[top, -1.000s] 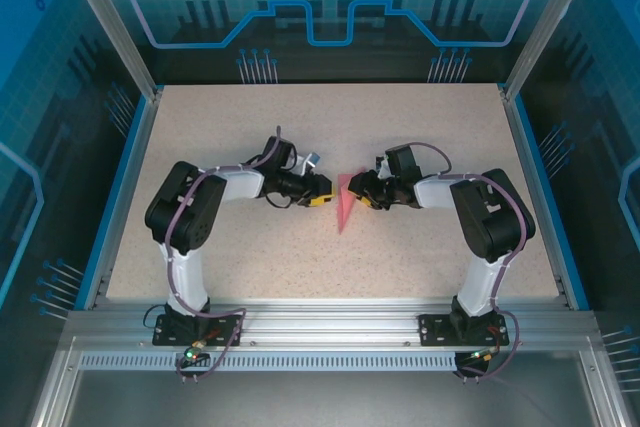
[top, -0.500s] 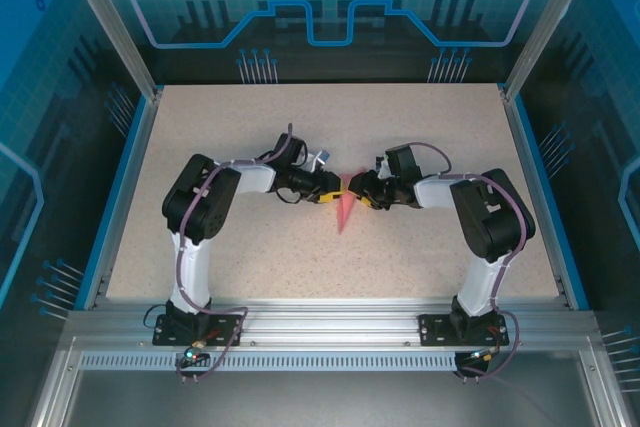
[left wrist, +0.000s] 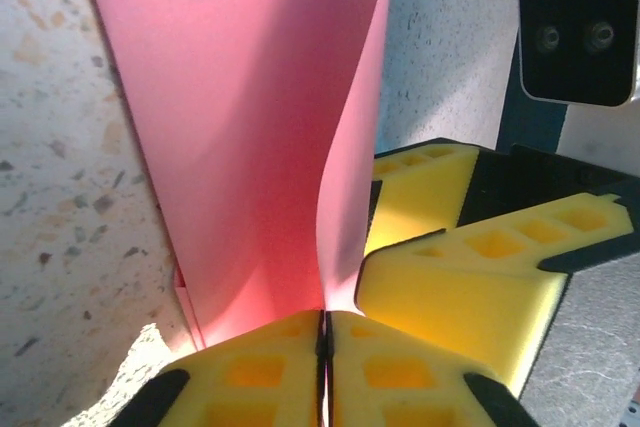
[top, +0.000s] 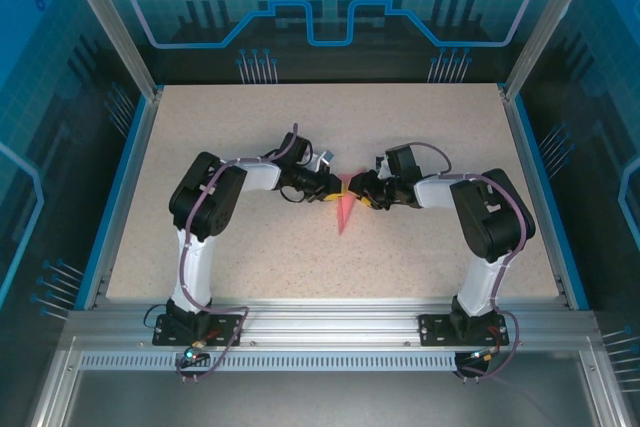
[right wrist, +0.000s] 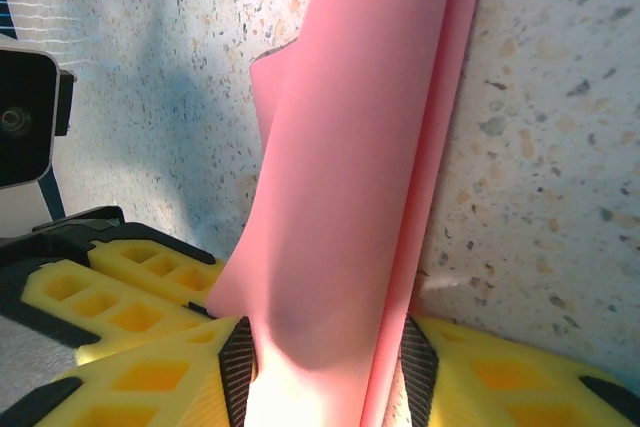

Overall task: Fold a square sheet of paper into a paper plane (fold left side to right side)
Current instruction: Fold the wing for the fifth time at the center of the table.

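Your paper plane [top: 345,211] lies near the middle of the table [top: 300,132], a slim pink-red wedge with its point turned toward the table's near edge. Both arms meet over its far, wide end. Your left gripper [top: 328,191] comes in from the table's left side and your right gripper [top: 363,193] from its right side, their tips almost touching each other.

From the left wrist, the left gripper [left wrist: 323,339] has its yellow pads pressed flat together, pinching a raised flap of the paper plane [left wrist: 250,127] between them, while the rest of the paper lies on the table [left wrist: 60,177].

From the right wrist, the right gripper [right wrist: 325,377] stands part-way apart. A bulged fold of the paper plane [right wrist: 350,147] lies in the gap but does not touch both dark inner faces, so the gripper does not hold the paper.
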Robot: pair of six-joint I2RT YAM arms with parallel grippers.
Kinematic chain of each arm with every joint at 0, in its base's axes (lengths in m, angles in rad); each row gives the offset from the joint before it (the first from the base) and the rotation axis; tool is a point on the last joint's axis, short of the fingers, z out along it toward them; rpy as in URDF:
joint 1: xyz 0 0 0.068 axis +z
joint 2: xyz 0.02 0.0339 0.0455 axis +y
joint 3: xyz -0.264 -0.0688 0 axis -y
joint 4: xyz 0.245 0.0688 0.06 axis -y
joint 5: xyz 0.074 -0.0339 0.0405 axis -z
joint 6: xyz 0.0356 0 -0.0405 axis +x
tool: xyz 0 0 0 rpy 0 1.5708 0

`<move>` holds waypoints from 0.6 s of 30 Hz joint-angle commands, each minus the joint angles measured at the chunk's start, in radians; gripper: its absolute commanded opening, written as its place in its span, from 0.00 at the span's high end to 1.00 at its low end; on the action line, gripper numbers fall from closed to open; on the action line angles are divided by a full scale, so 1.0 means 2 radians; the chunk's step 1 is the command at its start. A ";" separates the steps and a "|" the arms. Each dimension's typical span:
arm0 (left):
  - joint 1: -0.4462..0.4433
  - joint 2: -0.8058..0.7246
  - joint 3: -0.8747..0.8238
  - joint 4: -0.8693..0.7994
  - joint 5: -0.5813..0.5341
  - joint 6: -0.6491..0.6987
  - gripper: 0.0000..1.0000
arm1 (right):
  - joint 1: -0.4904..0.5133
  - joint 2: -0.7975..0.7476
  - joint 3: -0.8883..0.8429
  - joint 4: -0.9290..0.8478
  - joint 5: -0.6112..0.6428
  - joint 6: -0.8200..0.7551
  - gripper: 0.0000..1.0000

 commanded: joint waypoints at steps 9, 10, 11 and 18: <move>-0.002 0.010 0.023 -0.047 -0.028 0.040 0.95 | 0.017 0.038 -0.011 -0.023 0.011 -0.014 0.53; -0.002 0.011 0.024 -0.049 -0.029 0.042 0.95 | 0.017 0.038 -0.011 -0.023 0.010 -0.014 0.53; -0.002 0.014 0.024 -0.049 -0.028 0.042 0.95 | 0.017 0.038 -0.011 -0.022 0.011 -0.014 0.53; -0.002 0.023 0.030 -0.052 -0.028 0.046 0.95 | 0.017 0.037 -0.011 -0.022 0.009 -0.016 0.53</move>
